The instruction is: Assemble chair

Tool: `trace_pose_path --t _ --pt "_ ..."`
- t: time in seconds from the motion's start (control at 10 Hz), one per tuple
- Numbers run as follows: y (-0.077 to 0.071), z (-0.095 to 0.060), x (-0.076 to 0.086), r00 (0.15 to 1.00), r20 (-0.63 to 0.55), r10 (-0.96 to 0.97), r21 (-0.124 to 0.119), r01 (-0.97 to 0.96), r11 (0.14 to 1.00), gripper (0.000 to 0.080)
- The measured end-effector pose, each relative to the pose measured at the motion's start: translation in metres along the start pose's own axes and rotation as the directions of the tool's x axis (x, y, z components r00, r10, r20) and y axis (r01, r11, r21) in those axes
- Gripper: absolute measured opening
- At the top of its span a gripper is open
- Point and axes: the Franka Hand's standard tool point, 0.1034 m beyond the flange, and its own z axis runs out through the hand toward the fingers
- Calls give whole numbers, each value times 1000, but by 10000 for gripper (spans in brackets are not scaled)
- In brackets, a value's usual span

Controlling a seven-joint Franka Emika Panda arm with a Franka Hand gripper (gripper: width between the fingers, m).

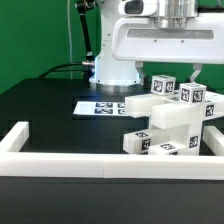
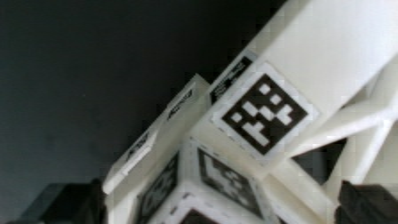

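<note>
I see a black table [image 1: 50,115] edged by a white border rail [image 1: 60,160]; the marker board [image 1: 100,106] lies mid-table; at the exterior view's right the chair [image 1: 172,122] pieces stand stacked; my gripper [image 1: 178,80] hangs spread over them, holding nothing.

So here's how your table [image 1: 50,110] is laid out. The chair [image 1: 170,122] pieces are bunched up on the exterior view's right, stacked and leaning on each other, just inside the border rail [image 1: 100,162] that runs across the front and turns back at the exterior view's left end. The marker board [image 1: 103,106] lies flat on the table behind and to the left of that pile, right in front of the arm's base [image 1: 115,68]. Your gripper [image 1: 180,72] sits directly above the pile's top blocks. In the wrist view, the chair [image 2: 258,110] fills about the right half of the frame, up close, tilted.
</note>
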Motion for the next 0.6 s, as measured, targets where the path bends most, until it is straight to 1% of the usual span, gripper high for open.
trace_pose_path --t 0.2,0.4,0.6 --pt "-1 0 0 985 -1 -172 -1 172 985 649" --pt "2 -2 2 941 -2 -340 -1 340 941 649" --pt "4 -1 2 899 -2 -438 -2 438 899 649"
